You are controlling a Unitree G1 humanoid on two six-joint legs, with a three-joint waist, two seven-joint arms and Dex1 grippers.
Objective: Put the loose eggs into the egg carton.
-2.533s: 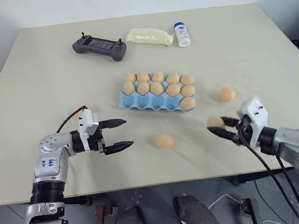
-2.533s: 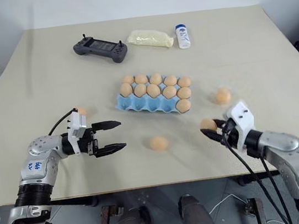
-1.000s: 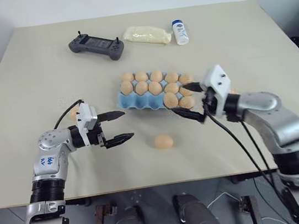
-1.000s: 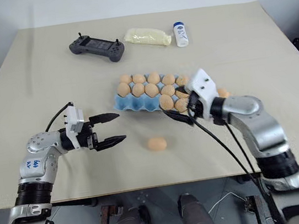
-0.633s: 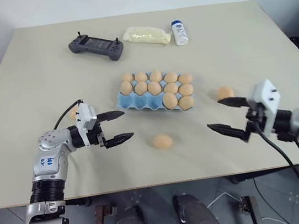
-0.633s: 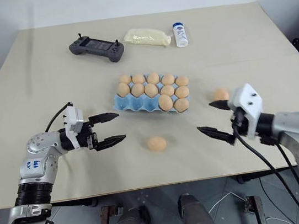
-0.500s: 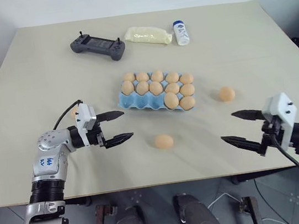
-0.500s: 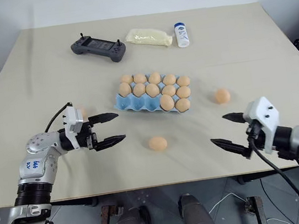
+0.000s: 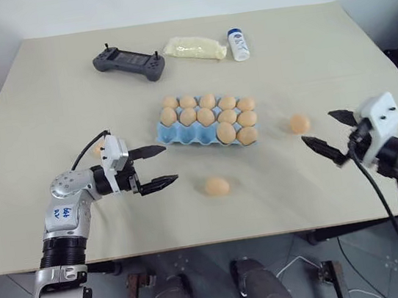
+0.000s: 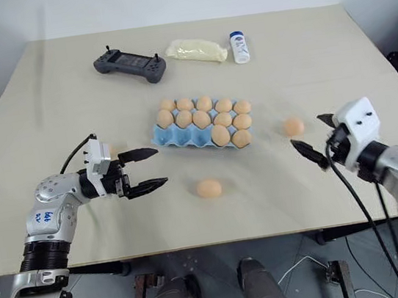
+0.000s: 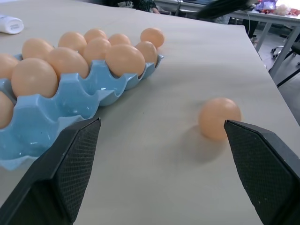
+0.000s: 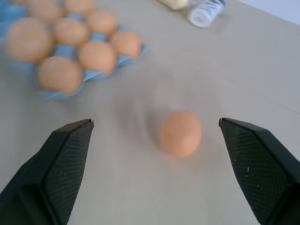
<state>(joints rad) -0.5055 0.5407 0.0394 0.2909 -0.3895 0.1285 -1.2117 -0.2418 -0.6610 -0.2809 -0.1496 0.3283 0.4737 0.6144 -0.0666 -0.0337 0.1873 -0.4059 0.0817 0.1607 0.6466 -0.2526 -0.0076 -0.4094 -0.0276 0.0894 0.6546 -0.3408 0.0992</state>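
Two hands: both open, both empty
Left hand (image 9: 154, 166): fingers spread; level above the tabletop (image 9: 51, 96), left of the near egg (image 9: 217, 186)
Right hand (image 9: 328, 135): fingers wide; just right of the far egg (image 9: 299, 123)
Carton (image 9: 182, 133): mid-tabletop; twelve eggs seated; near row's left cups bare
Third loose egg (image 9: 98, 151): behind the left hand; partly hidden

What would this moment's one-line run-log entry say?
left gripper: open, empty | right gripper: open, empty, facing loose egg | second loose egg: on table | egg carton: part filled
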